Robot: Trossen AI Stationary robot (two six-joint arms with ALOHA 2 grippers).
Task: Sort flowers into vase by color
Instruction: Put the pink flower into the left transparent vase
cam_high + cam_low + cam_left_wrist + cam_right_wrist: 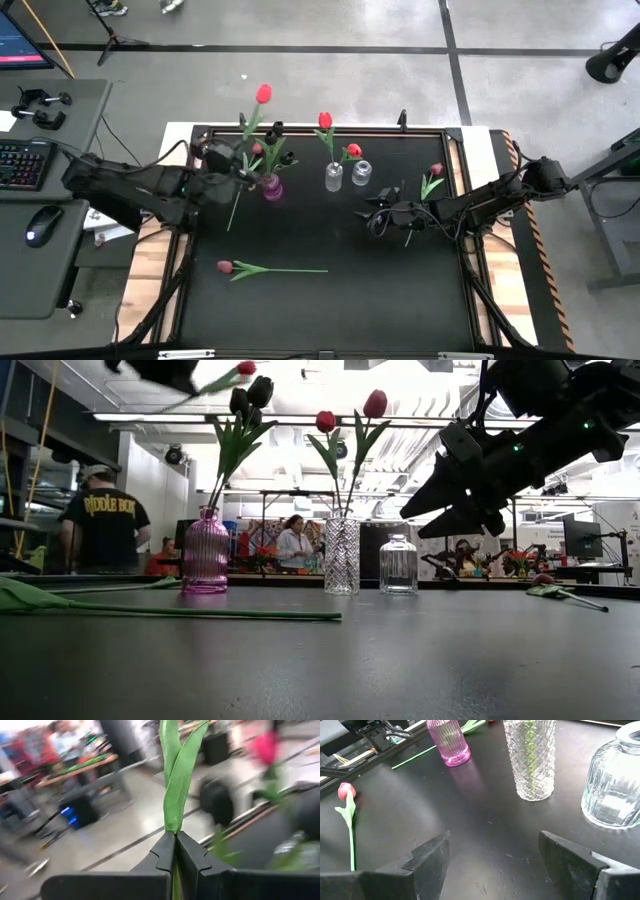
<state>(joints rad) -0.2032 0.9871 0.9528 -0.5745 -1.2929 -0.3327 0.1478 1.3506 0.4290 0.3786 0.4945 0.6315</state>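
Note:
My left gripper (236,160) is shut on a red tulip (263,94) above and left of the pink vase (272,187), which holds dark maroon tulips (250,398). Two red tulips (325,121) stand in the tall cut-glass vase (333,178). The short round clear vase (361,172) is empty. My right gripper (385,212) hangs open above the table, right of the vases. One pink tulip (224,266) lies flat near the table's near-left part. Another (435,171) lies on the table beside the right arm. My left gripper pinches the red tulip's green stem (173,827) between its two fingers, at about mid-length, where a leaf springs up. The flower sits tilted: the red head (245,368) is up and toward the far edge. The lower stem end (231,226) slants toward the near edge.
The three vases stand in a row near the table's far edge. Bare black tabletop (340,320) spreads across the near half. A keyboard and mouse (38,222) lie on a side desk to the left. People stand in the room behind (108,520).

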